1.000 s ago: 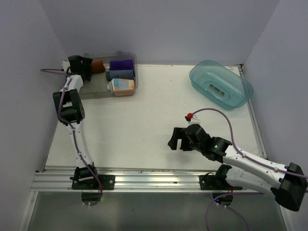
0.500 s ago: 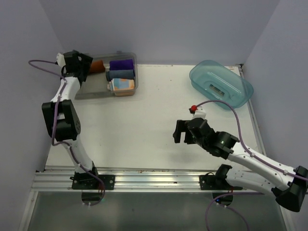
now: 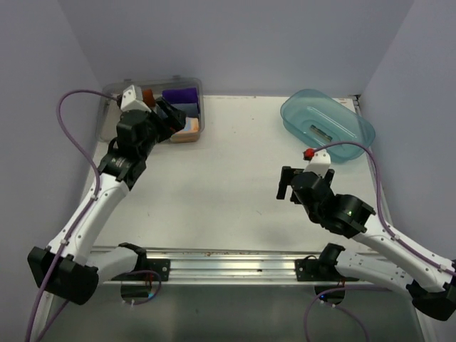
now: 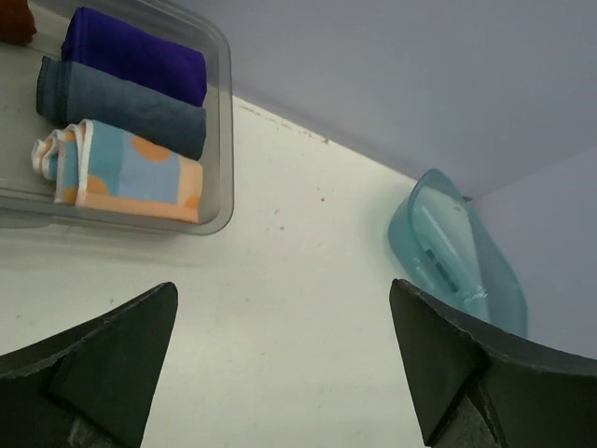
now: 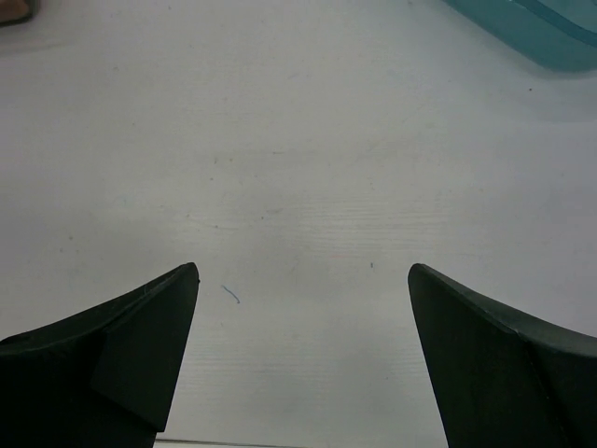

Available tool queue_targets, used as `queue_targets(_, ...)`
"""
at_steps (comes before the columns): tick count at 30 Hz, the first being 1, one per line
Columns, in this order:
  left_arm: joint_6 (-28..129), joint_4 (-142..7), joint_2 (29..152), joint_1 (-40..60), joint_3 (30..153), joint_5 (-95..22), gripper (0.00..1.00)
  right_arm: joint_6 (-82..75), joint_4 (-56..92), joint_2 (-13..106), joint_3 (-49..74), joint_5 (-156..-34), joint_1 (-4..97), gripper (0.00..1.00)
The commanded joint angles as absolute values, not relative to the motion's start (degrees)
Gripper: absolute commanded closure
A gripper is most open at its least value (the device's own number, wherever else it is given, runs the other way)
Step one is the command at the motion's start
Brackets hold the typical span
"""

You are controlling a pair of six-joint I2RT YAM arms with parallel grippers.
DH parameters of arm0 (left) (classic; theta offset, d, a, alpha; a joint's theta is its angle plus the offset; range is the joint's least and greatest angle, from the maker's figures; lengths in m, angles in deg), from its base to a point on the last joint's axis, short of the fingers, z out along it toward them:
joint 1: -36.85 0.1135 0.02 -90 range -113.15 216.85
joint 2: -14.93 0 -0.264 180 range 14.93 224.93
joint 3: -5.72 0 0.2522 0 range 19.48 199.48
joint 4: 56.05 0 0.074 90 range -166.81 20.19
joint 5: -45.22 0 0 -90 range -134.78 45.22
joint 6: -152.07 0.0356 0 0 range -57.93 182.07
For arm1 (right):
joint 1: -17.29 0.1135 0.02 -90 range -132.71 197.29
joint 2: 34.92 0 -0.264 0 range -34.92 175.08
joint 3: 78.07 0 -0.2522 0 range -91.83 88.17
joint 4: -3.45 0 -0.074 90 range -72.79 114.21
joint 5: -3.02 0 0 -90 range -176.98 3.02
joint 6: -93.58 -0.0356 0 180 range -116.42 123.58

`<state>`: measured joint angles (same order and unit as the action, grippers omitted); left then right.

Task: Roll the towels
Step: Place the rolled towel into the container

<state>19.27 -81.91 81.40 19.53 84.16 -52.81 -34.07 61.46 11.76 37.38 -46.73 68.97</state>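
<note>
Four towels lie rolled in a clear bin (image 3: 200, 107) at the back left. The rust-brown towel (image 3: 147, 95) is at the bin's left and shows only as a corner (image 4: 13, 21) in the left wrist view. The patterned blue, orange and white towel (image 4: 121, 174) lies along the bin's near wall (image 3: 189, 127). My left gripper (image 3: 173, 117) hovers at the bin's near side, open and holding nothing (image 4: 283, 289). My right gripper (image 3: 286, 184) hangs over bare table right of the middle, open and holding nothing (image 5: 303, 271).
A purple roll (image 4: 140, 56) and a grey-blue roll (image 4: 121, 105) share the clear bin. A teal tub (image 3: 328, 125) stands at the back right (image 4: 457, 252). White walls close the table at the back and on both sides.
My left arm has swung out from the bin's far left end, and its gripper now sits over the bin's near side. The right gripper has moved right and further back. Both stay open.
</note>
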Motion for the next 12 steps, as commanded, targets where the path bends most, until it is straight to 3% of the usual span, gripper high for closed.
queue_targets(1,28.8,-88.9,76.9,14.5,80.3,-58.9,0.00,-33.6,62.1,11.1,36.0,-42.1,68.9,0.02)
queue_targets(12,30.1,-99.6,66.2,6.4,66.7,-63.1,0.00,-38.3,63.4,11.7,38.7,-40.7,68.9,0.01)
